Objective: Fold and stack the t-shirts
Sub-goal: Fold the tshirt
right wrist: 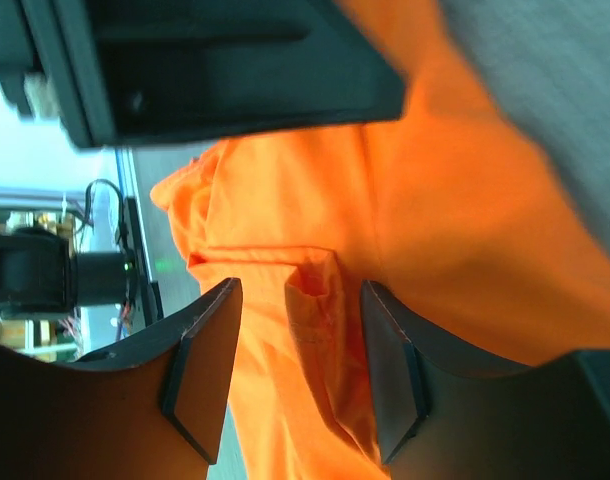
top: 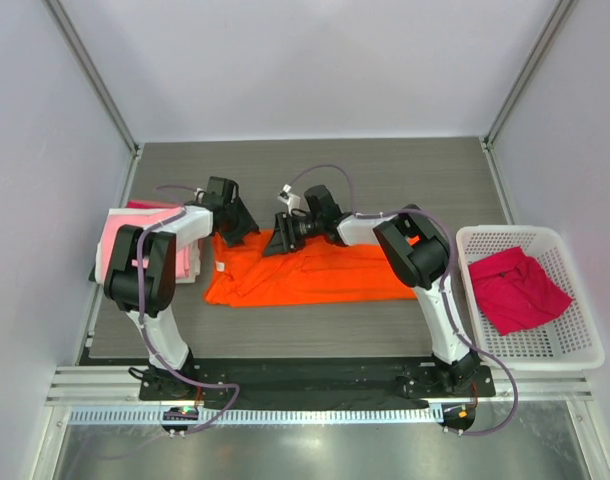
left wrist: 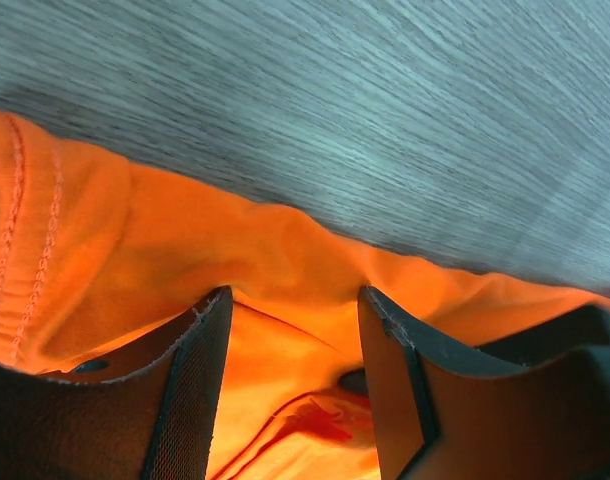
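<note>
The bright orange t-shirt [top: 315, 275] lies partly folded in a long band on the table's middle. My left gripper [top: 241, 233] is open at its far left corner; in the left wrist view [left wrist: 293, 300] the jaws straddle the orange cloth's [left wrist: 285, 250] far edge. My right gripper [top: 276, 243] is open just right of it; in the right wrist view [right wrist: 300, 290] a raised fold of orange cloth [right wrist: 320, 300] sits between the jaws. A folded light pink tee [top: 120, 245] lies at the left on a small stack. A dark pink-red tee [top: 520, 288] lies in the basket.
The white lattice basket [top: 575, 340] stands at the right by the wall. The stack sits against the left wall, with a magenta edge [top: 145, 204] showing at its far side. The two grippers are close together over the shirt's far left part.
</note>
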Motion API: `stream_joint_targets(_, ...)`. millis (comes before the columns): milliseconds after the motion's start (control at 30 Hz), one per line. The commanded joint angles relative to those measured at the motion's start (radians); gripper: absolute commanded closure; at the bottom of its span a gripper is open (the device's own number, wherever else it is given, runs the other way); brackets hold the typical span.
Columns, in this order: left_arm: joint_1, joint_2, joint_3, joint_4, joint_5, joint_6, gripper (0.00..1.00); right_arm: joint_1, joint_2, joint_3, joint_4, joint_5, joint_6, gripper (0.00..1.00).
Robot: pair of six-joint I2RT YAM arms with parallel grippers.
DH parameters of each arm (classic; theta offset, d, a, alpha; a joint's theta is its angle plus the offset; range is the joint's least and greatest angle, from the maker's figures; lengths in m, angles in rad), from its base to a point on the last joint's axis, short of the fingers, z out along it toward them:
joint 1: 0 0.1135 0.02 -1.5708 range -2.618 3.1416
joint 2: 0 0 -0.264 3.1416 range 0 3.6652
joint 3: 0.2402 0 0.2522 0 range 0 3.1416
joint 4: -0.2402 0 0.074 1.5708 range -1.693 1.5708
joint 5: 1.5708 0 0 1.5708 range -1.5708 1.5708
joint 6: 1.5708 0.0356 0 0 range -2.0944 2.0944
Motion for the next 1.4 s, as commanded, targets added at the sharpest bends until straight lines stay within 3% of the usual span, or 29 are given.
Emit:
stream_joint_targets(0, -0.002, 0.054, 0.002, -0.031, -0.012, 0.013, 0.45, 0.043, -0.068, -0.065, 0.001, -0.060, -0.056, 0.44)
stream_joint_targets(267, -0.002, 0.080, 0.000, -0.029, -0.057, 0.015, 0.45, 0.053, -0.266, -0.264, 0.013, -0.096, -0.085, 0.44)
stream_joint_targets(433, -0.004, 0.067, -0.007, -0.028, -0.060, 0.015, 0.45, 0.073, -0.422, -0.408, -0.114, -0.083, -0.187, 0.44)
stream_joint_targets(667, -0.008, -0.049, -0.044, -0.020, -0.046, 0.038, 0.41, 0.066, -0.554, -0.411, -0.229, 0.241, -0.163, 0.49)
stream_joint_targets(800, -0.017, -0.192, -0.099, -0.029, -0.052, 0.056, 0.36, 0.050, -0.606, -0.399, -0.318, 0.597, -0.082, 0.54)
stream_joint_targets(967, -0.088, -0.374, -0.151, -0.038, -0.096, 0.063, 0.27, 0.048, -0.643, -0.408, -0.369, 0.886, -0.060, 0.50)
stream_joint_targets(1167, -0.227, -0.413, -0.142, -0.061, -0.141, 0.027, 0.26, 0.019, -0.558, -0.321, -0.421, 0.998, -0.114, 0.55)
stream_joint_targets(1367, -0.271, -0.260, -0.104, -0.040, -0.089, 0.007, 0.28, 0.011, -0.493, -0.288, -0.453, 1.105, -0.111, 0.60)
